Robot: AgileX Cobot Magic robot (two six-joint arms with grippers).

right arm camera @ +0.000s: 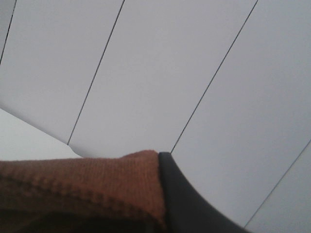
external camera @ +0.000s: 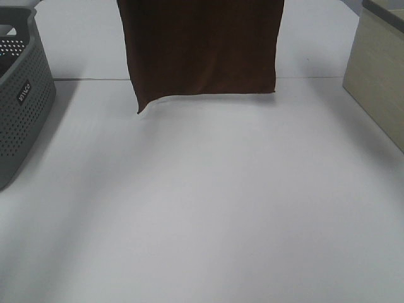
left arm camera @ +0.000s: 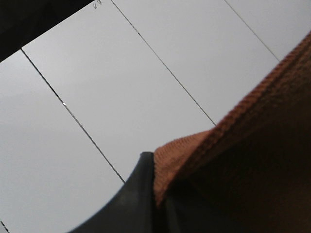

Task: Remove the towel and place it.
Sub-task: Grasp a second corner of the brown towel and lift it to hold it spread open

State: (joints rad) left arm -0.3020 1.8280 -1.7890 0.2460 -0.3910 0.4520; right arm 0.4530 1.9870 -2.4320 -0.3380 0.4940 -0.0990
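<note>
The dark brown towel hangs down from above the top edge of the exterior high view. Its lower edge sits just above the far part of the white table, with the lower left corner hanging lowest. Neither gripper shows in that view. In the left wrist view the towel is pinched against a black finger of my left gripper. In the right wrist view a towel corner is pressed against a black finger of my right gripper. No white tag shows.
A grey perforated basket stands at the table's left edge. A beige box stands at the right edge. Both wrist views look up at pale panels with thin dark seams.
</note>
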